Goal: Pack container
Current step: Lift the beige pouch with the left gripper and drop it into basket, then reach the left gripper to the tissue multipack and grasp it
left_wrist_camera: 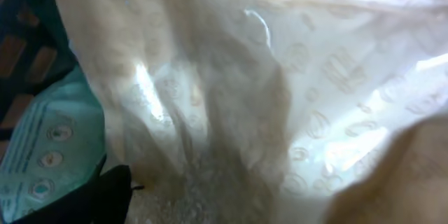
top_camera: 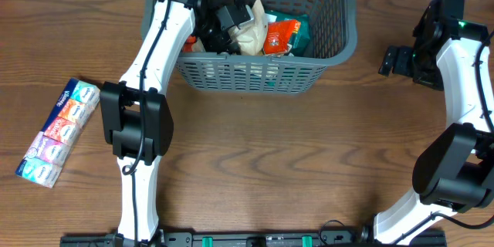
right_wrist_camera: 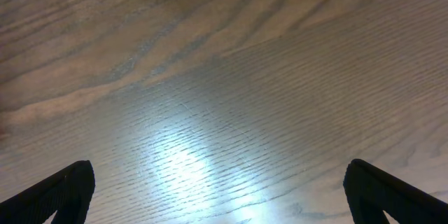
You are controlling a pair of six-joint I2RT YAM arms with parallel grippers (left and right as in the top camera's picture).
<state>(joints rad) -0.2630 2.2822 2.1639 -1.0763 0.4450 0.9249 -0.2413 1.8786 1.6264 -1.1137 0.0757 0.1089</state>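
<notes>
Left claw [top_camera: 225,21] sits in the container [top_camera: 255,76], grip impossible to tell; right claw [right_wrist_camera: 222,194] released above table [right_wrist_camera: 210,70].

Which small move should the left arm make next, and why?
Probably raise the left tool straight up out of the container. It sits low inside, right against the cream plastic bag that already lies among the packets there, and the tissue pack on the table is not yet packed.

Container [top_camera: 255,75] dark grey, lattice walls; tissue pack [top_camera: 59,131] multicoloured; table [top_camera: 270,162] brown woodgrain.
</notes>
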